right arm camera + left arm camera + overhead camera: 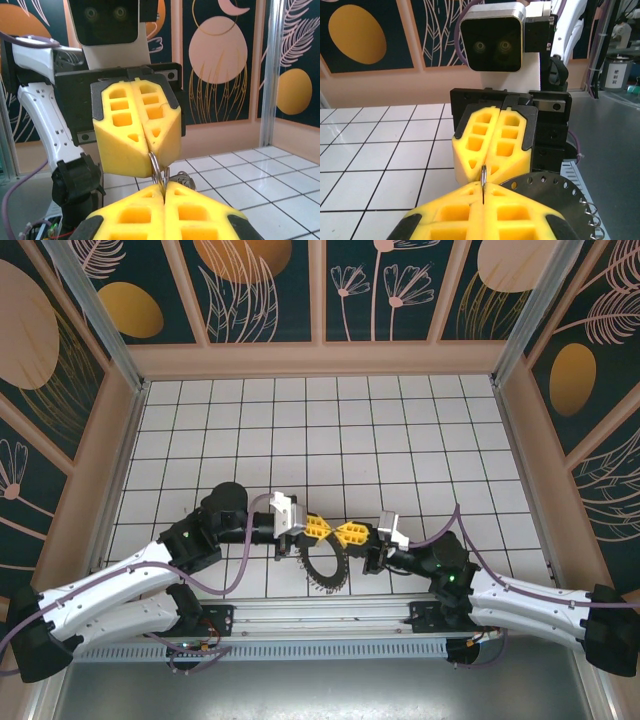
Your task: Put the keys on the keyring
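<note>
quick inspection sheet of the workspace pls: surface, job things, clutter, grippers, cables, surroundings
surface: white tiled table with black grid lines
job's things: grey-brown metal hoop fringed with small loops sits under the meeting grippers; thin metal wire loop runs between their tips
clutter: nothing seen
grippers: left gripper jaws shut on the wire loop; right gripper jaws shut, tip to tip with the left
cables: purple cables run along both arms
surroundings: dark floral wall panels in a pale frame
</note>
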`<state>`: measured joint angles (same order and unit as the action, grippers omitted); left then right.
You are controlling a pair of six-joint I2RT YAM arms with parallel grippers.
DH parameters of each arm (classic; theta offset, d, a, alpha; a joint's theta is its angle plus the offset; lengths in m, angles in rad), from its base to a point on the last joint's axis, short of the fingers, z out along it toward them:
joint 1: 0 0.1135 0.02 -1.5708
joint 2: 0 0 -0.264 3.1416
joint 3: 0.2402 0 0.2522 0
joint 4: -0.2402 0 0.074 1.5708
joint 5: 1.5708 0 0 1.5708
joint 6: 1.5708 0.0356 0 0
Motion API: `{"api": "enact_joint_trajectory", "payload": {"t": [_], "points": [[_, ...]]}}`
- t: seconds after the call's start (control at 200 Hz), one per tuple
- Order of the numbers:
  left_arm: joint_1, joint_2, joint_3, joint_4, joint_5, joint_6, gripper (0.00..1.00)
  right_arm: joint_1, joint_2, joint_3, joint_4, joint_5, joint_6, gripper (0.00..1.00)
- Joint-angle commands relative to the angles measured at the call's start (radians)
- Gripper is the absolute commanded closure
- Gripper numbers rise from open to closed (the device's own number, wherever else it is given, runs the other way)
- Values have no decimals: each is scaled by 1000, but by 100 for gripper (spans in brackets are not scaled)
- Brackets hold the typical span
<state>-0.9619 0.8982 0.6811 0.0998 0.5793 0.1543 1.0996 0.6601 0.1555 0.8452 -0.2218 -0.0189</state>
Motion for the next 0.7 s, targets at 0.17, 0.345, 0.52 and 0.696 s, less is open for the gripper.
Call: {"api": "enact_joint_trajectory", "payload": {"t": [0.17, 0.345, 0.52, 0.696], "points": [[-5, -23, 89, -230, -89, 108, 100, 27, -162, 126, -410, 215, -55, 65], [-6, -6, 121, -305, -113, 145, 100, 40, -167, 183, -564, 220, -76, 56], [-6, 11, 144, -354, -126, 163, 100, 83, -82, 240, -649, 196, -113, 55], [-6, 35, 176, -426, -145, 186, 100, 143, -17, 277, -685, 233, -151, 58]]}}
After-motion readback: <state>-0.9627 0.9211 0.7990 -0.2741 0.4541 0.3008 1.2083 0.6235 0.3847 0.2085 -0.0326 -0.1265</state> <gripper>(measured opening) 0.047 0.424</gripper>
